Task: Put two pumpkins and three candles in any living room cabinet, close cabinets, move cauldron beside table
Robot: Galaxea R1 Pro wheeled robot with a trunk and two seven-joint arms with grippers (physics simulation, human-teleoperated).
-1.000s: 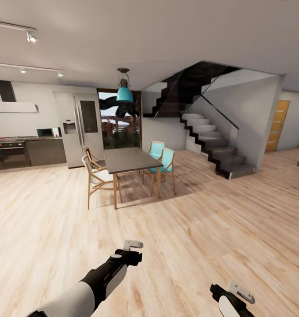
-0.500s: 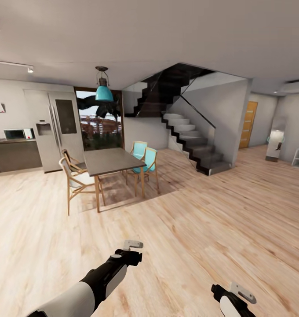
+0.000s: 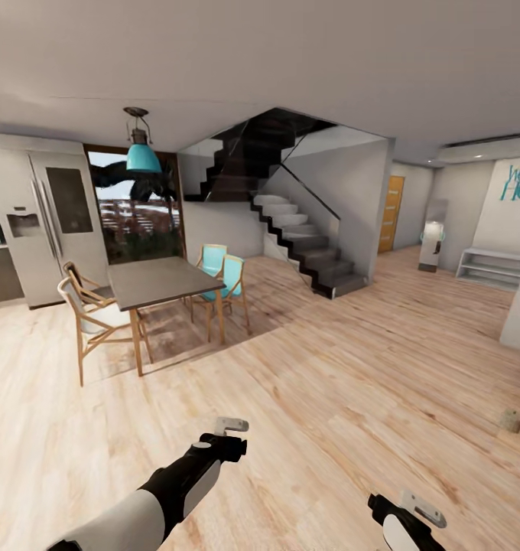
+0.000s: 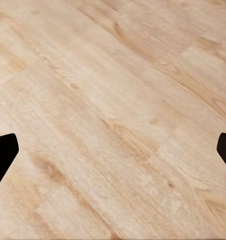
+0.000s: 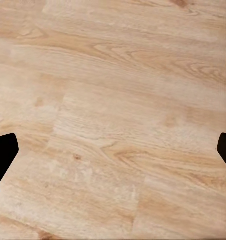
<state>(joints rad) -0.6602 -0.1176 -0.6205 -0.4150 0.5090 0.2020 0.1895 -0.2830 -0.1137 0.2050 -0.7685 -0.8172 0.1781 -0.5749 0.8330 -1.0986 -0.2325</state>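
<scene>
A candle (image 3: 511,419), a small stubby tan cylinder, stands on the light wood plank floor (image 3: 352,398) at the far right of the head view, well apart from both arms. In the same view, a dark dining table (image 3: 162,280) with two wooden chairs (image 3: 88,310) and two turquoise chairs (image 3: 223,280) sits at left beneath a teal pendant lamp (image 3: 142,155), a steel refrigerator (image 3: 50,218) behind it; a dark staircase (image 3: 290,229) climbs at centre. The left gripper (image 3: 231,430) and right gripper (image 3: 413,509) hang low over bare planks.

The left wrist view shows that gripper's dark fingertips (image 4: 3,155) at opposite edges, spread wide, with floor between.

The right wrist view shows its fingertips (image 5: 2,155) likewise parted, empty, above wood grain.
</scene>
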